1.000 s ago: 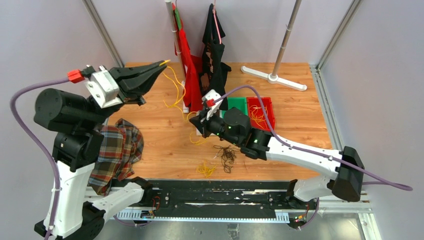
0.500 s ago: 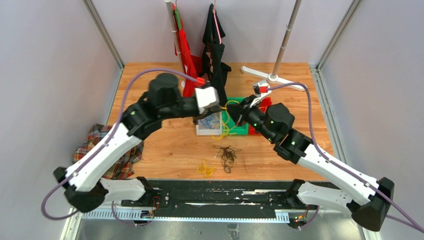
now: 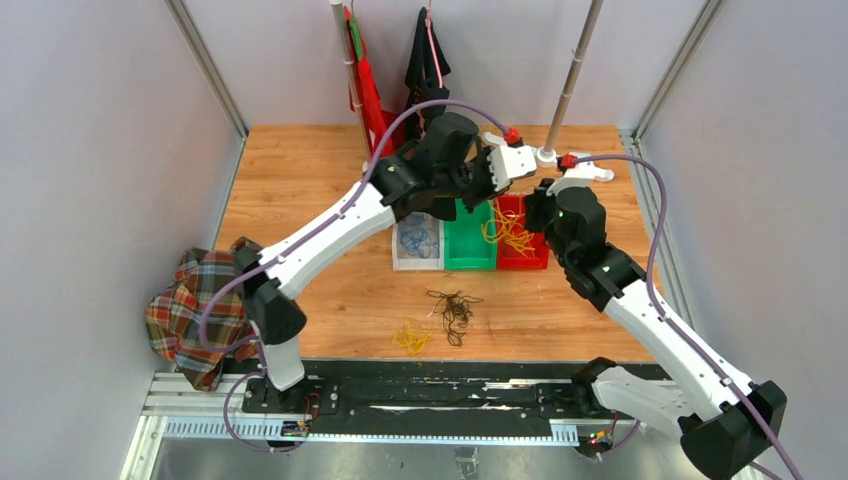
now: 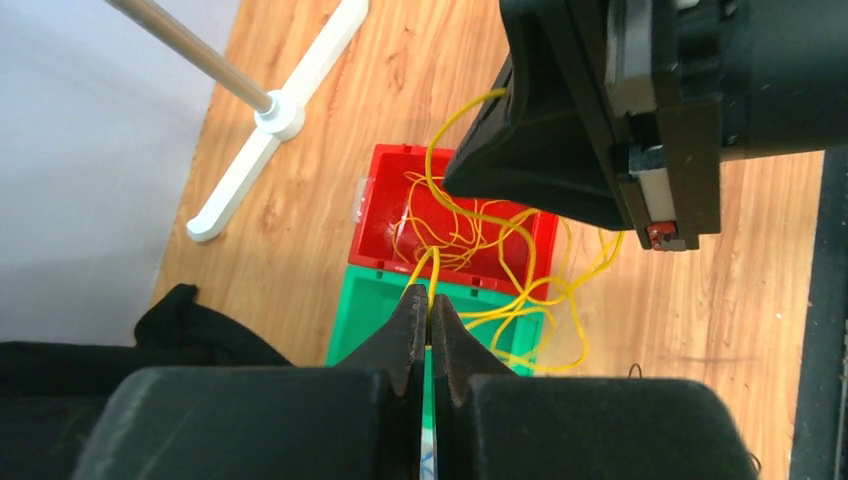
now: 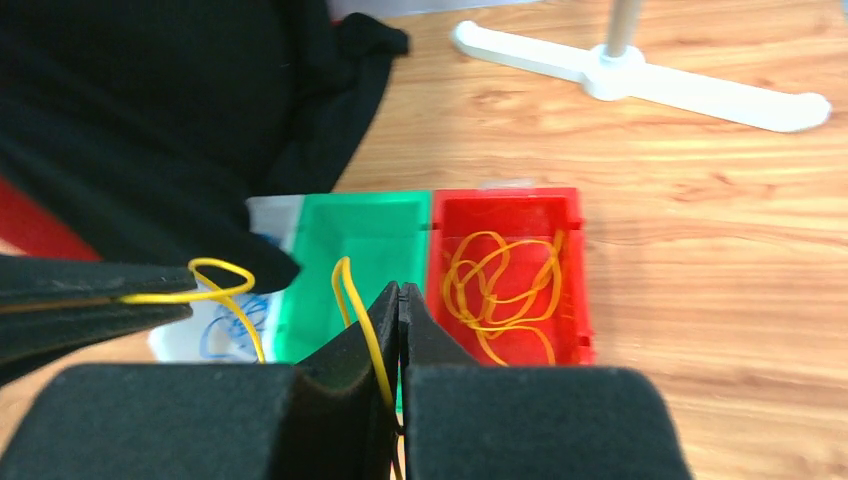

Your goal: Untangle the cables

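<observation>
My left gripper [image 3: 492, 178] hangs over the bins, shut on a yellow cable [image 4: 470, 232] that trails down into the red bin [image 4: 378, 200] and over the green bin [image 4: 360, 305]. In the left wrist view the cable is pinched at its tips [image 4: 430, 300]. My right gripper [image 3: 535, 207] is close beside it, shut [image 5: 398, 296] on the same yellow cable [image 5: 362, 310]. More yellow loops lie in the red bin [image 5: 500, 285]. A blue cable [image 3: 418, 240] lies in the white bin. A dark cable [image 3: 455, 308] and a small yellow bundle [image 3: 410, 338] lie on the table.
A plaid cloth [image 3: 195, 310] lies at the table's left edge. Red [image 3: 372, 105] and black [image 3: 425, 70] garments hang at the back beside the bins. A white stand base [image 3: 585, 168] and pole sit behind the right gripper.
Both arms swung back over the bins. The left gripper came from the far left with the yellow cable; the right gripper moved right, to above the red bin.
</observation>
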You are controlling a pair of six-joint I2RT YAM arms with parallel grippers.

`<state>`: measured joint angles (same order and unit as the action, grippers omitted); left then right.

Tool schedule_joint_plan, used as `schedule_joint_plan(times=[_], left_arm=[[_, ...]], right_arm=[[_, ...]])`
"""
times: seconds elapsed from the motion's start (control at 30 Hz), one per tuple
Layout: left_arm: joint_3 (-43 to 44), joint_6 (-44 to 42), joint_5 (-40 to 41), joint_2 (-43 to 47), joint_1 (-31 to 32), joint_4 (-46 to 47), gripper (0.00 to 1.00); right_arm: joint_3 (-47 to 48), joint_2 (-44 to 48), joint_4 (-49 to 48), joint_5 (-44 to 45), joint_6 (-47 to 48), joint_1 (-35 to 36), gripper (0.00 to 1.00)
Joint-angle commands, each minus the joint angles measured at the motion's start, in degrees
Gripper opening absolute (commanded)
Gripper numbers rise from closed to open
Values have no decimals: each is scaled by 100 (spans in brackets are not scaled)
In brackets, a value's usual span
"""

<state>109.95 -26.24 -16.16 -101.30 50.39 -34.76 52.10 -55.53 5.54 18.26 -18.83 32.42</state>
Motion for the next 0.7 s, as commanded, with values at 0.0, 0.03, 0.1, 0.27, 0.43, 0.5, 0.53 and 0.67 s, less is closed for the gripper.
schedule_joint_plan(times=[0.0, 0.03, 0.1, 0.27, 0.43, 0.5, 0.53, 0.67], left_arm=[[569, 155, -61, -579, 50, -4, 0], [689, 196, -113, -739, 50, -4, 0], [886, 224, -240, -1035, 50, -4, 1], [1285, 144, -468, -1602, 50, -42, 19], [1586, -136, -592, -1984, 50, -494, 50], [1656, -378, -563, -2019, 42, -790, 71], [1693, -467, -560, -1999, 34, -971, 75], [1373, -554, -700, -1550, -140, -1385, 94]], right_arm=[[-12, -2, 89, 442, 44, -525, 1], [-15, -8, 91, 388, 11, -677, 1], [-17, -58, 89, 223, -67, -973, 0], [-77, -395, 27, 16, -272, -1477, 1], [-161, -879, -314, -72, -382, -1646, 1], [-105, -1098, -380, -141, -366, -1661, 1], [-64, -1201, -417, -167, -331, -1667, 1], [77, -1617, -500, -179, -222, -1661, 1]])
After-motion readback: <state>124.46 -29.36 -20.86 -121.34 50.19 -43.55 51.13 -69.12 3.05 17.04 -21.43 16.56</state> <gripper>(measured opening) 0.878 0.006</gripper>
